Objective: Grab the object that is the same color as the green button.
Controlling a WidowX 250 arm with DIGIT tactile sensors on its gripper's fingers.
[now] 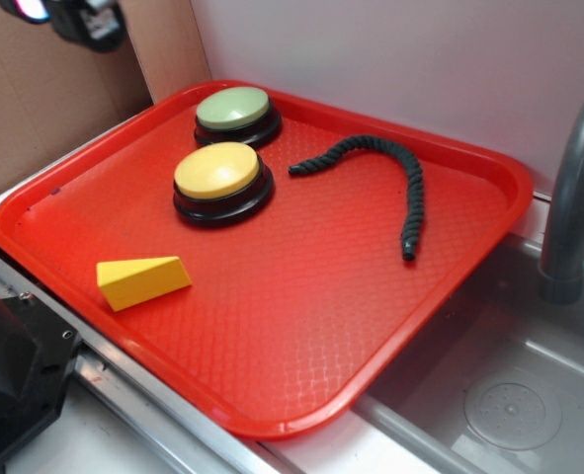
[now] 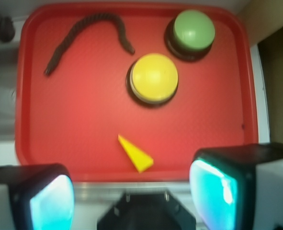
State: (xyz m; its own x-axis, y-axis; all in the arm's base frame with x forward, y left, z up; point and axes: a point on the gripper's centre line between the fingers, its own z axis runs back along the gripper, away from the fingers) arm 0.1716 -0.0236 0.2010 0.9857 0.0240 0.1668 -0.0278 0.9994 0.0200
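- The tool [image 2: 131, 191] hangs above the surface's near edge, glossy pads wide apart, holding nothing.
- The surface [image 1: 301, 326] is a red textured plastic tray.
- A yellow wedge block [image 1: 141, 280] lies near that edge.
- The twisted dark green rope [image 1: 385, 173] curves along the far edge, beside the domed green button [image 1: 234, 109] and yellow button [image 1: 219, 174].

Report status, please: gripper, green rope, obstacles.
Gripper open, high above tray, holding nothing. Green rope lies curved, untouched, beside green button. Nothing blocks it.
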